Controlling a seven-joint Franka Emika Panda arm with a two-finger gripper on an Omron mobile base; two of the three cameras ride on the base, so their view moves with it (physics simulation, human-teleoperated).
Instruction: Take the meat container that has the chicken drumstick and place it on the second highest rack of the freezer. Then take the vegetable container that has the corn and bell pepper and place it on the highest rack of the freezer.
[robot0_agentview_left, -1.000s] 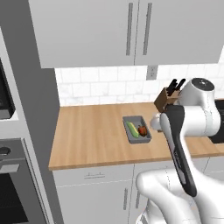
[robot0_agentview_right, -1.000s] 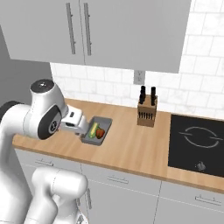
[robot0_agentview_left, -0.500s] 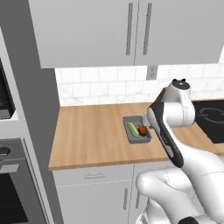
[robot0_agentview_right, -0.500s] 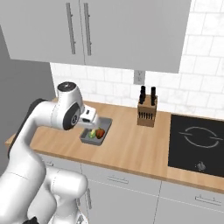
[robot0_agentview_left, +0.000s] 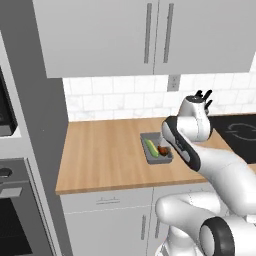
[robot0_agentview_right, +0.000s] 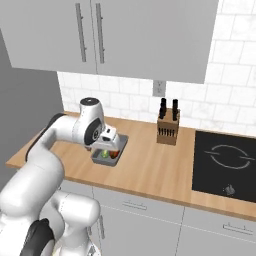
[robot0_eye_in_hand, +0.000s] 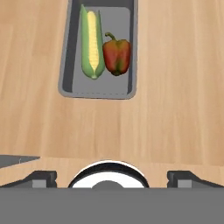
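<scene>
Looks like I'm on the veggie step: the vegetable container (robot0_eye_in_hand: 99, 52) with the corn (robot0_eye_in_hand: 92, 43) and bell pepper (robot0_eye_in_hand: 117, 56) sits on the tabletop (robot0_eye_in_hand: 175, 96) below my fingers (robot0_eye_in_hand: 112, 176), which seem spread with nothing between, so next I drop onto its rim and grab.

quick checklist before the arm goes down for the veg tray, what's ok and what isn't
1. Right tray under the hand: ok. The grey container holds the corn and the bell pepper, lying side by side.
2. Tray lies flat on the wooden counter: ok.
3. Room around the tray: ok. The knife block stands well off to one side.
4. gripper open wide enough for the tray wall: ok, the two fingertips are spread far apart, nothing between them.
5. Hand lined up with the tray: ok in the hand view, the tray's near end sits roughly centred ahead of the fingers.
6. Freezer door open, highest rack free: cannot tell.
</scene>
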